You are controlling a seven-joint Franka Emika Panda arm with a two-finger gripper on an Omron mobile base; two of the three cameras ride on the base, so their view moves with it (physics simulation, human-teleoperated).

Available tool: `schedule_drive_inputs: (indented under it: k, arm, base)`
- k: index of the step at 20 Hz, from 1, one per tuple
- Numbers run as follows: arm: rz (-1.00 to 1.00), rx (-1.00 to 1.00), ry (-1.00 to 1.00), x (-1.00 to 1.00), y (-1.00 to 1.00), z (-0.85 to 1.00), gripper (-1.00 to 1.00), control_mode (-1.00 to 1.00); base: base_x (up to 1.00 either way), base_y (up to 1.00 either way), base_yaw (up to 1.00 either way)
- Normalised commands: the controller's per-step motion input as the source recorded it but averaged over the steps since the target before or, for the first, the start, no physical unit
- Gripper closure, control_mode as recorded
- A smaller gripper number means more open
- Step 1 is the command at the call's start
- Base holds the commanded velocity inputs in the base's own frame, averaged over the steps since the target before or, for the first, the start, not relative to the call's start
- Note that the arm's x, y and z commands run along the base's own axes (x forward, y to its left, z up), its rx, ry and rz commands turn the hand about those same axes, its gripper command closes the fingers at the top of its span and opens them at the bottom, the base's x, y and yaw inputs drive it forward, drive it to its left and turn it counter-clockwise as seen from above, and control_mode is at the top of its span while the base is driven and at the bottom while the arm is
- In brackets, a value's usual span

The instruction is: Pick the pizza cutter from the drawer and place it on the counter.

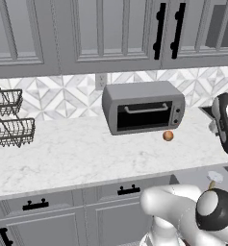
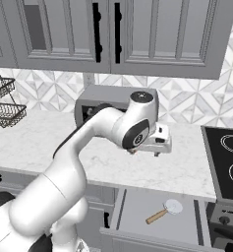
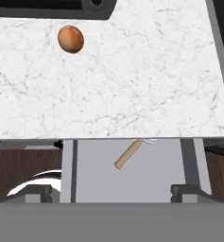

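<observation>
The pizza cutter [image 2: 165, 210] lies flat in the open grey drawer [image 2: 137, 206], its pale wheel to the right and its tan handle pointing left. In the hand view only the cutter's handle [image 3: 128, 154] pokes out from under the edge of the counter [image 3: 132, 90]; the wheel is mostly hidden. From the left base view the cutter [image 1: 214, 178] peeks out beside the arm. My gripper [image 2: 155, 147] hovers above the counter, over its front edge and well above the drawer [image 3: 127, 179]. The gripper [image 3: 108, 191] is open, with nothing between its tips.
A small orange ball [image 1: 168, 136] rests on the counter [image 1: 86, 153] in front of a grey toaster oven [image 1: 143, 108]. The black stovetop [image 2: 226, 157] lies to the right of the drawer. Wire baskets [image 1: 9, 120] stand at the far left.
</observation>
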Motion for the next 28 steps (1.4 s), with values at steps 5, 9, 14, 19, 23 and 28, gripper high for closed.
schedule_drive_inputs:
  k: [5,9,14,19,23,28]
  arm:
    - [-0.03,-0.02,0.0,-0.3,-0.83,-0.9,-1.0,-1.0]
    - [0.0,0.06,0.0,-0.39,-0.52,-0.91,-1.0,-1.0]
    - [-0.02,0.15,0.14,-0.05,-0.2,-0.34,-1.0,-1.0]
    - [0.0,0.01,0.27,-0.01,-0.03,-0.75,-1.0,-1.0]
    - [0.0,-0.01,0.02,-0.29,0.0,-0.77,-1.0,-1.0]
    - [0.0,0.0,0.0,-0.59,-0.14,-0.58,-1.0,-1.0]
  base:
    - [0.0,0.0,0.0]
    - [0.0,0.0,0.0]
    - [0.0,0.0,0.0]
    - [0.0,0.0,0.0]
    - [0.0,0.0,0.0]
    - [0.0,0.0,0.0]
